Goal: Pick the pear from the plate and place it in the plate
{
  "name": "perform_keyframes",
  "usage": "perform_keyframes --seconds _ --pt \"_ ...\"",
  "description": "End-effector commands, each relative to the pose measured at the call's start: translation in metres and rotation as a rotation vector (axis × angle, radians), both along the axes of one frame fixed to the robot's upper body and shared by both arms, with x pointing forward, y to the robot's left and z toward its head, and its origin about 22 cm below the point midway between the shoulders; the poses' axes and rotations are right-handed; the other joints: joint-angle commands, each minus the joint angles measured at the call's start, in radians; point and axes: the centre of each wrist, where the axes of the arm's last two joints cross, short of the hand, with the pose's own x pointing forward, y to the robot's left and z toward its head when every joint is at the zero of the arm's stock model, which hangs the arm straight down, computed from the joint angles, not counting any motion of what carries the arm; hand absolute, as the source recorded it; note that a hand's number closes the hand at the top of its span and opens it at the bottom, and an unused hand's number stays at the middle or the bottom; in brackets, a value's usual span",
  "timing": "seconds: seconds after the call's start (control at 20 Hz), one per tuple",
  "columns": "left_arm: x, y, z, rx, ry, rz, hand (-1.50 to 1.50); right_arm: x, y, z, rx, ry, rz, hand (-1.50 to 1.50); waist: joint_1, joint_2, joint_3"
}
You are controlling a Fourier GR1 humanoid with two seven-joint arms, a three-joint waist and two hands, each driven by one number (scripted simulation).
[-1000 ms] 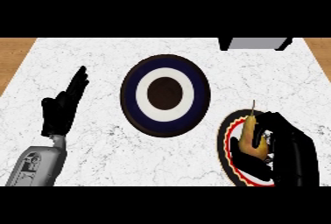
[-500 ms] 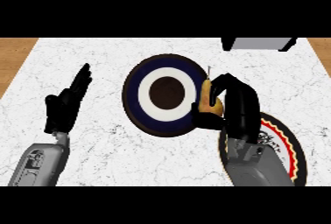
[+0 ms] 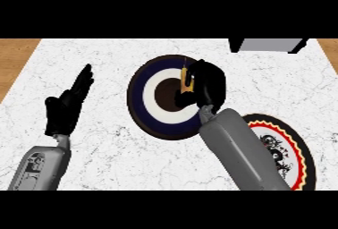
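Head view: the right hand (image 3: 208,85), fingers curled round the pear (image 3: 188,83), hovers over the blue plate (image 3: 141,105); only the release seems left. The left hand (image 3: 66,107) rests, fingers straight.

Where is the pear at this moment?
In the head view the pear is held in the right robot hand, over the right half of the blue-and-white plate at centre; the red-rimmed plate lies lower right.

White marbled counter (image 3: 105,152), grey box (image 3: 264,45) at its far right edge, wooden floor (image 3: 13,58) alongside
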Motion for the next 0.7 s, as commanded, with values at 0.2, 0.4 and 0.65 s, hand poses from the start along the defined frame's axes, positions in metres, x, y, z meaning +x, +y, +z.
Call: perform_keyframes --seconds 0.2,0.4,0.65 --pt "0.007 -0.004 0.009 0.008 -0.005 -0.037 0.00 0.033 0.011 -0.031 0.148 0.125 -0.084 -1.50 0.041 0.011 0.001" --pt "0.003 -0.003 0.015 0.005 -0.012 -0.051 0.00 0.035 0.004 -0.054 0.205 0.101 -0.073 -1.50 0.042 0.010 0.002" --pt "0.006 -0.027 -0.010 -0.005 0.011 -0.044 0.00 0.029 0.019 -0.035 0.393 -0.004 -0.022 -1.50 0.030 0.009 0.001"
